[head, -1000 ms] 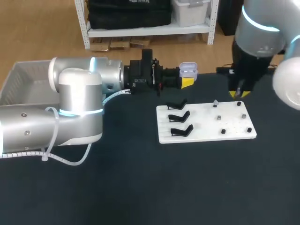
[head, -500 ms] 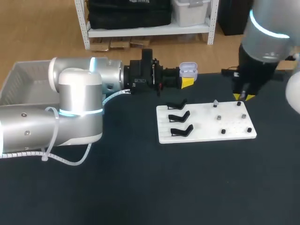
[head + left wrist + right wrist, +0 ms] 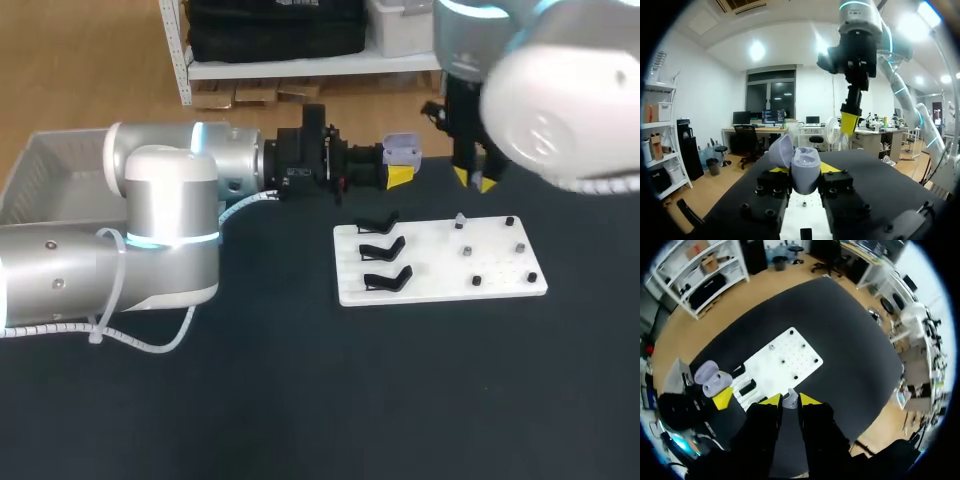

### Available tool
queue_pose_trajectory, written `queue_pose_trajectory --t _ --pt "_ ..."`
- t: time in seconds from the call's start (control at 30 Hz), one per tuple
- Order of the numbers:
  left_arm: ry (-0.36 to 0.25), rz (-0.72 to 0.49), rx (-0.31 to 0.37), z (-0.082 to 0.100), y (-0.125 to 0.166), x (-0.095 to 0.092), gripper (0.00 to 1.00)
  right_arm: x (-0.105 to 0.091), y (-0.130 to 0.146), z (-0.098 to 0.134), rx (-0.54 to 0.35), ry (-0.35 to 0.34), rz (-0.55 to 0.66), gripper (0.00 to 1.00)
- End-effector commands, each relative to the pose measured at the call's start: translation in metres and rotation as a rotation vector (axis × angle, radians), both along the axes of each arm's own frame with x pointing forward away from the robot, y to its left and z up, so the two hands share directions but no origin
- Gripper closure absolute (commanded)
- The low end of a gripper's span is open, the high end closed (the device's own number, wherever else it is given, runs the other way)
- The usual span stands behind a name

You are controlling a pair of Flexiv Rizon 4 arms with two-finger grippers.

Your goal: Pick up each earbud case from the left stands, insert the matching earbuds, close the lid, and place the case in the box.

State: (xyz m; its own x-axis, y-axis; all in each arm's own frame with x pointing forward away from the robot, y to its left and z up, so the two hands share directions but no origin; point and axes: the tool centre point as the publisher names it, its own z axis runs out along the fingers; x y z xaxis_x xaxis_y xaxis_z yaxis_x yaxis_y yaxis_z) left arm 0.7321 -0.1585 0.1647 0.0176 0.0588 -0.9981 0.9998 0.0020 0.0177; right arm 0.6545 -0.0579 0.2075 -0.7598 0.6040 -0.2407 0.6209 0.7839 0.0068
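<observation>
Dark and bare in front, the desk (image 3: 300,400) is carrying a white board (image 3: 430,282) that is lying just beneath both claws. At its far edge the left claw (image 3: 398,176) is clamping a lavender earbud case (image 3: 400,150) from two sides, with the lid standing open ahead of the fingers. Close beside that case the right claw (image 3: 475,181) is hanging over the board's far side, its yellow tips barely apart and pinching a small pale earbud (image 3: 789,400). From overhead that earbud is showing between the fingers. A grey box (image 3: 40,165) is sitting well to the left of the left claw, partly covered by the arm.
</observation>
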Motion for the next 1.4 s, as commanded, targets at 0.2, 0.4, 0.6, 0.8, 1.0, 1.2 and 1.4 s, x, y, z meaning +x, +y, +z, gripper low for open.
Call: queue_pose_trajectory --t 0.2,0.4,0.6,0.8,1.0,1.2,1.4 --pt "-0.005 0.002 -0.007 -0.002 0.000 0.000 1.00 0.016 0.034 0.019 -0.063 0.028 -0.126 1.00" --pt "-0.005 0.002 -0.007 -0.002 0.000 0.000 1.00 0.027 0.047 0.028 -0.077 0.034 -0.077 1.00" --pt "-0.005 0.002 -0.007 -0.002 0.000 0.000 1.00 0.037 0.054 0.031 -0.093 0.039 -0.017 1.00" --pt "-0.005 0.002 -0.007 -0.002 0.000 0.000 1.00 0.047 0.062 0.032 -0.091 0.051 0.039 1.00" --pt "-0.005 0.002 -0.007 -0.002 0.000 0.000 1.00 0.054 0.067 0.028 -0.093 0.061 0.072 1.00" --pt "-0.005 0.002 -0.007 -0.002 0.000 0.000 1.00 0.057 0.072 0.024 -0.086 0.069 0.093 1.00" --pt "-0.005 0.002 -0.007 -0.002 0.000 0.000 1.00 0.061 0.073 0.017 -0.084 0.078 0.104 1.00"
